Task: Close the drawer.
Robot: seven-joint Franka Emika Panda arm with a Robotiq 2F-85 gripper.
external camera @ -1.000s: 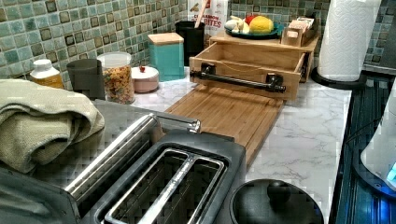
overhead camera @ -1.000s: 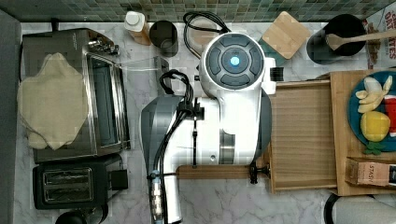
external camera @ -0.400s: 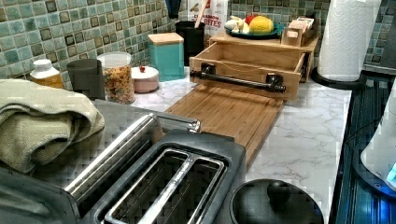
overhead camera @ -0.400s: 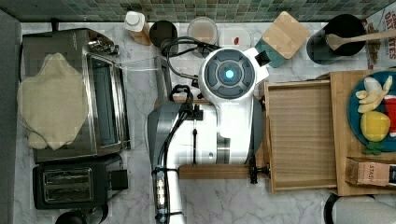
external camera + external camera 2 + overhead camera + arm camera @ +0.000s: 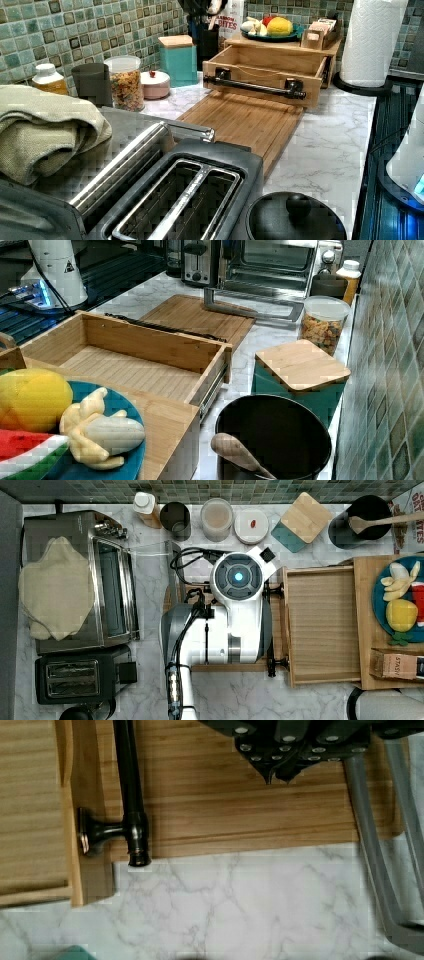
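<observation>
Drawer (image 5: 322, 625) pulled out. My jaws (image 5: 276, 774) pinched shut, empty, above cutting board (image 5: 240, 795) beside handle bar (image 5: 129, 785), placed to push front.

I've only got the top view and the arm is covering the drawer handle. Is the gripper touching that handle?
Observer: No. In the wrist view the gripper hangs over the cutting board, apart from the handle.
Operator: Fingers open or shut?
Observer: Shut, with the tips together in the wrist view.
Operator: How is the handle mounted?
Observer: The left view shows a black bar on two posts, standing off the front of the drawer.
</observation>
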